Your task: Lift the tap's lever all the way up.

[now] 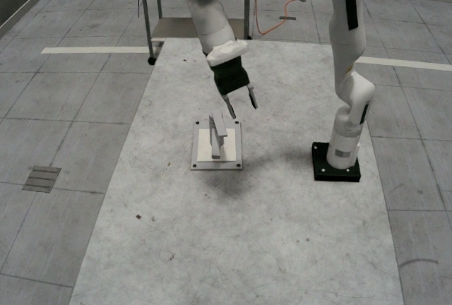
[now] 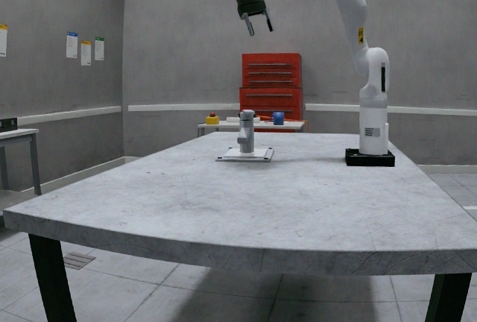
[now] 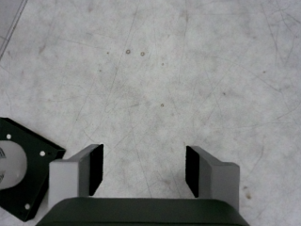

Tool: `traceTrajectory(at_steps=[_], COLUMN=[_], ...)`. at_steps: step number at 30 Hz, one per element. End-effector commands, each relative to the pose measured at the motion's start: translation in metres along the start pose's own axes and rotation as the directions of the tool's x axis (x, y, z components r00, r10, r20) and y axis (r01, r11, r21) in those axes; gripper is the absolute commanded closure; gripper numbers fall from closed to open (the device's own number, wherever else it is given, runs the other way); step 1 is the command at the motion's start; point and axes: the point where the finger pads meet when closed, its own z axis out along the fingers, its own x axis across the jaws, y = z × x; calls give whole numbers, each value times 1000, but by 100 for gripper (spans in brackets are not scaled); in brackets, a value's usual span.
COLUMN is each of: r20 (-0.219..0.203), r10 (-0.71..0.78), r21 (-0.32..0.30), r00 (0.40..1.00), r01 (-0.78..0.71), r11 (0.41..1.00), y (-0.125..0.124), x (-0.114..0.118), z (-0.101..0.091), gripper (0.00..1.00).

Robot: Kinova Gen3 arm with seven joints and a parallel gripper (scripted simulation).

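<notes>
A grey tap (image 1: 216,133) stands upright on a white and grey base plate (image 1: 217,145) in the middle of the table. Its lever (image 1: 219,123) lies on top of the tap body and points toward the front of the table. The tap also shows in the exterior view (image 2: 246,130). My gripper (image 1: 241,106) is open and empty, high above the table, above and to the right of the tap. In the exterior view my gripper (image 2: 258,24) hangs far above the tap. The wrist view shows my open fingers over bare table; the tap is out of that view.
The arm's black base (image 1: 336,166) stands on the table to the right of the tap and shows in the wrist view (image 3: 25,176) too. A side table (image 2: 250,124) with a yellow button box (image 2: 212,118) and a blue item (image 2: 278,118) stands behind, before a red tool cabinet (image 2: 270,84).
</notes>
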Motion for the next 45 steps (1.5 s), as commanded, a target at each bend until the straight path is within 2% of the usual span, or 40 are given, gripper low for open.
traceTrajectory(at_steps=[1, 19, 24, 28, 32, 34, 38, 45], r20=[-2, -2, -15, -44, -88, -88, -139, -205], r10=[0, 0, 5, 18, 38, 38, 60, 86], r21=[0, 0, 2, 4, 3, 3, -5, -26], r00=[1000, 1000, 1000, 999, 995, 995, 988, 975], r01=[0, 0, -5, -18, -38, -38, -61, -93], r11=[1000, 1000, 1000, 1000, 999, 999, 998, 995], y=[0, 0, 8, 26, 55, 55, 92, 144], x=[0, 0, 5, 14, 27, 27, 36, 40], z=[-1, -1, 5, 18, 38, 38, 62, 97], gripper=[0, 0, 0, 0, 0, 0, 0, 0])
